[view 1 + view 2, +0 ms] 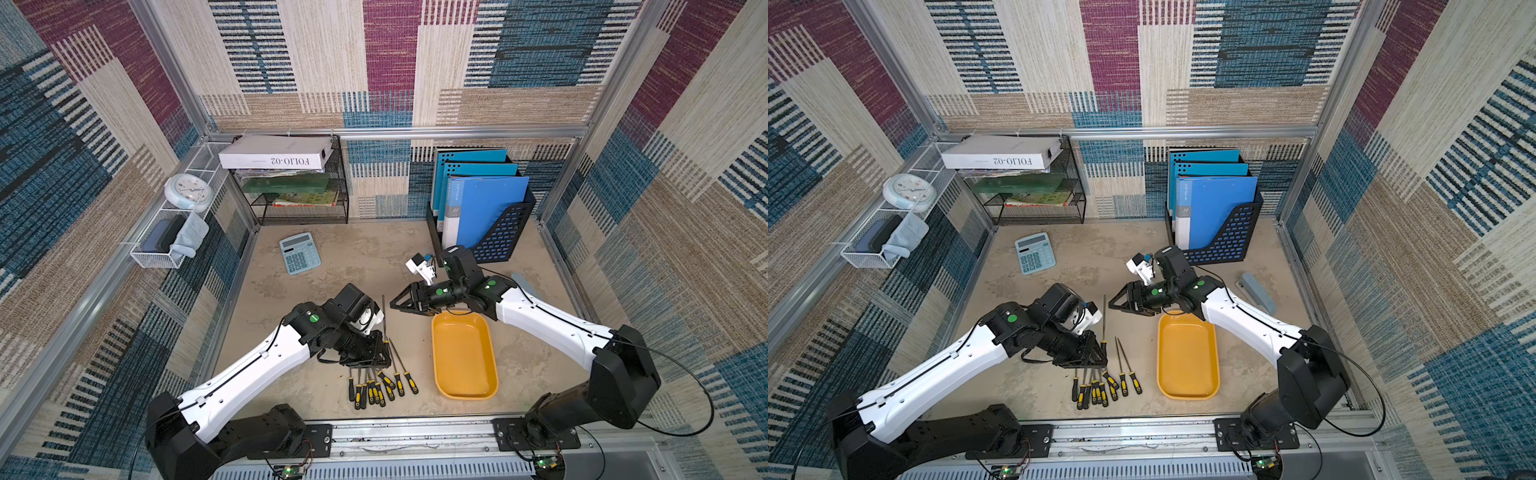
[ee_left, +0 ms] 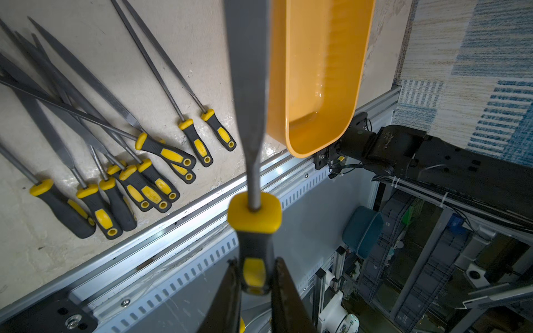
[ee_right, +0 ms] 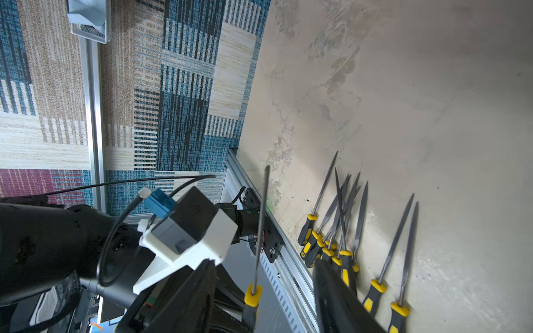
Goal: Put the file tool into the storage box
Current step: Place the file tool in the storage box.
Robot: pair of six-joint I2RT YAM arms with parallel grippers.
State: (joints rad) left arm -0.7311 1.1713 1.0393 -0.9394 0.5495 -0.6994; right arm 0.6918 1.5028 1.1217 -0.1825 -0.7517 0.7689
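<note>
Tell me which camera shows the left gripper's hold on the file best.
The left wrist view: the left gripper pinches the file by its handle, close up. Both top views show the file small, grip partly hidden. In the right wrist view the file shows mostly blade.

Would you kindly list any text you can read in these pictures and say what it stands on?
"FOLIO-02": on the white box atop the wire rack, seen upside down.
Too small or blurred to read: the spine label of the folder, the calculator keys, the clock face, the print on the file handles.
</note>
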